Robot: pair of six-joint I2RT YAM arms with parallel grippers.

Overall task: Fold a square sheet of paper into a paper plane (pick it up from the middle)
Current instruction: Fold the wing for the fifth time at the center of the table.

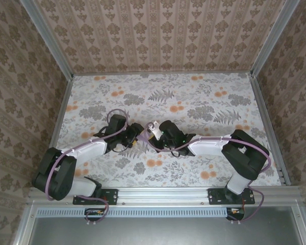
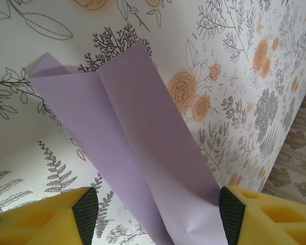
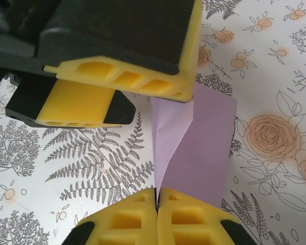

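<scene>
Left gripper and right gripper meet at the middle of the tablecloth.
Top view: their tips stand close together. Left wrist view: the left fingers are spread wide, with the creased lilac paper running between them. Right wrist view: the right fingers are pressed together, pinching the lilac paper's near edge; the left gripper sits over its far end.

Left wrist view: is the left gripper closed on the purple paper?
No, the left gripper is open, its fingers wide apart with the folded purple paper passing between them.
</scene>
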